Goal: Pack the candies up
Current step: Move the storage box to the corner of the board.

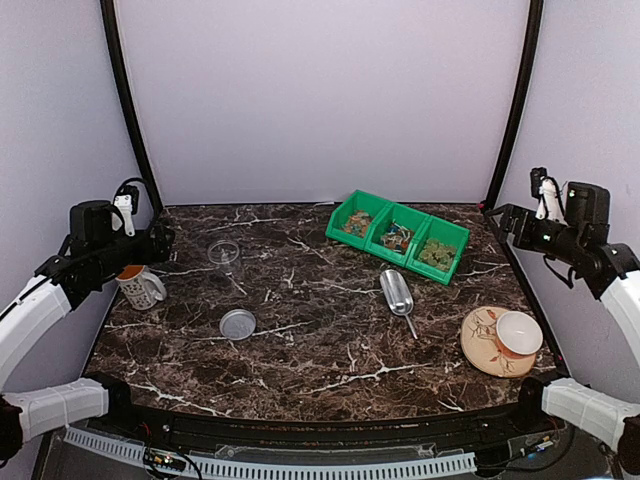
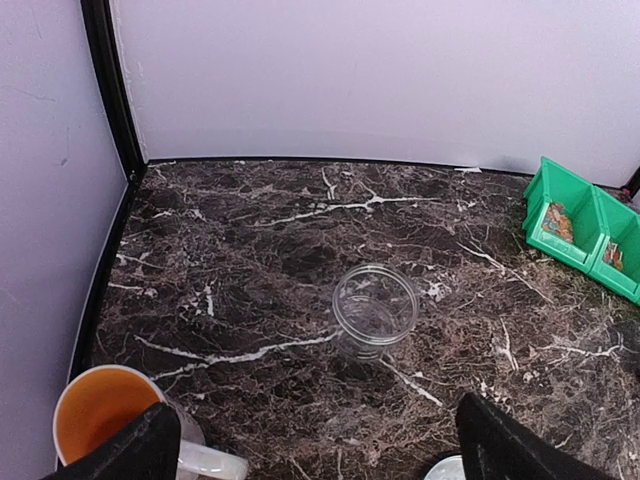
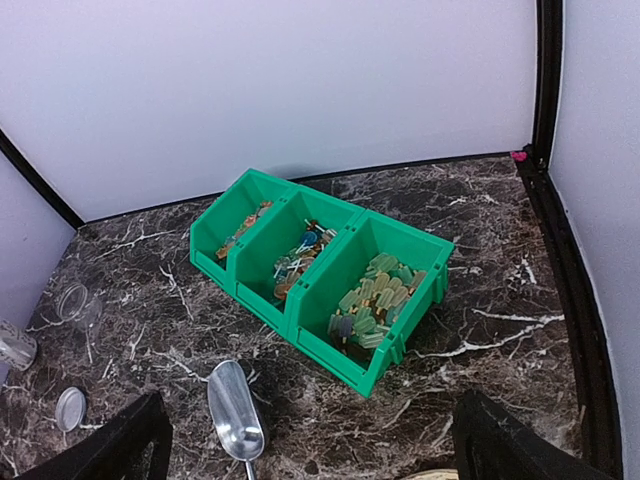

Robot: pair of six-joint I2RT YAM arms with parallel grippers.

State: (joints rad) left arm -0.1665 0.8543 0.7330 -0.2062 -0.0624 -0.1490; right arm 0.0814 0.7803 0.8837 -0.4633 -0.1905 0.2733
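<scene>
When we look down from the overhead camera, the candies (image 1: 397, 237) sit in a row of three joined green bins (image 1: 440, 262) toward the far right of the dark marbled counter (image 1: 320, 350). A metal scoop (image 1: 396, 290) lies just in front of the bins, bowl toward them and handle toward us. On the left half stands a clear jar (image 1: 225, 255) without a cover, and its round lid (image 1: 238, 323) lies flat, nearer and apart from it. A mug (image 1: 140, 287) stands upright at the left edge, and a white cup (image 1: 518, 332) rests on a saucer (image 1: 480, 345) at the near right. The left claw (image 1: 160, 240) hangs above the mug and the right claw (image 1: 505, 220) is raised at the right edge of the counter.

From the left wrist, we see the left claw (image 2: 318, 415) spread wide with nothing between its dark fingers (image 2: 130, 455). The jar stands upright ahead of it, the orange-lined mug is at lower left, and the bins are at the right edge.

From the right wrist, the right claw (image 3: 310, 400) is likewise wide open and holds nothing. Pale green candies fill the nearest bin, mixed colours the middle one, orange ones the farthest. The scoop lies near the bins, touching nothing.
</scene>
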